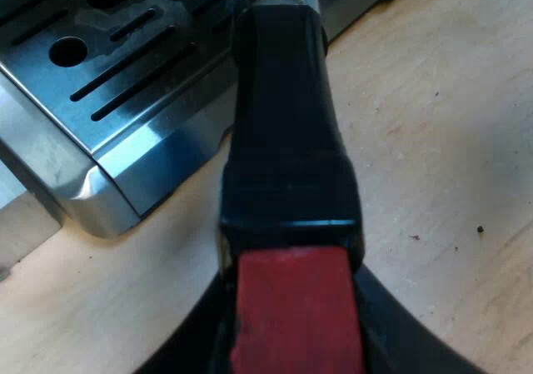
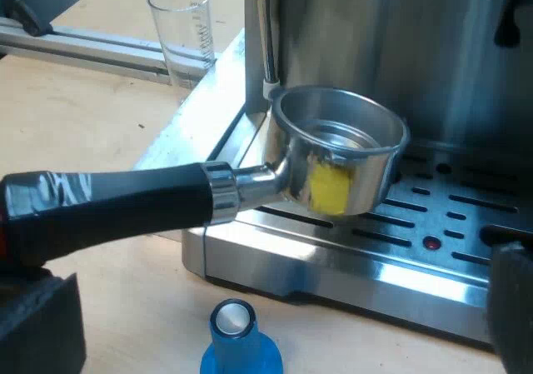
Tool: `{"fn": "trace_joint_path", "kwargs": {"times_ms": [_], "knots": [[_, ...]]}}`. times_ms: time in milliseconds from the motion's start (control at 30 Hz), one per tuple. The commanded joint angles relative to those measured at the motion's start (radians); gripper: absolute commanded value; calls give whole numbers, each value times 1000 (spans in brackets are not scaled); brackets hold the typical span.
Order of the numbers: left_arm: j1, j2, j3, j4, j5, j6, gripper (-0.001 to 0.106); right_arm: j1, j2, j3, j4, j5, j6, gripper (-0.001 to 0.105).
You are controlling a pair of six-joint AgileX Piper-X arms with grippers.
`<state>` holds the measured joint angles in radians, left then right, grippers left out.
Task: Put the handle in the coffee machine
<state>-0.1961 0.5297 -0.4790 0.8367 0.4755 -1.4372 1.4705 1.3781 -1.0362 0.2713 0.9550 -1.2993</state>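
Observation:
My left gripper (image 1: 293, 324) is shut on the red end of the holder's dark handle (image 1: 287, 124), which points toward the espresso machine's drip tray (image 1: 125, 66). From the right wrist view, the metal holder (image 2: 337, 153) hangs level just above the drip tray (image 2: 433, 224), its empty basket facing up, close to the steam wand (image 2: 265, 41) at the machine's front. Its handle (image 2: 117, 207) reaches away from the machine. My right gripper (image 2: 275, 266) is open, apart from the holder, with nothing between its fingers (image 2: 37, 324).
A blue tamper (image 2: 237, 345) stands on the wooden table just before the drip tray's edge, under the holder's neck. A measuring glass (image 2: 185, 28) stands beside the machine, near a metal rail (image 2: 83, 45).

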Motion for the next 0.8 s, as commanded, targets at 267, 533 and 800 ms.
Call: {"fn": "trace_joint_path", "kwargs": {"times_ms": [267, 533, 800], "knots": [[-1, -16, -16, -84, 14, 79, 0, -61, -6, -4, -38, 13, -7, 105], [10, 19, -10, -138, 32, 79, 0, -95, -6, -4, -66, 8, -7, 105], [135, 73, -5, -174, 146, 134, 0, -112, 6, -4, -75, 5, -10, 105]]}}
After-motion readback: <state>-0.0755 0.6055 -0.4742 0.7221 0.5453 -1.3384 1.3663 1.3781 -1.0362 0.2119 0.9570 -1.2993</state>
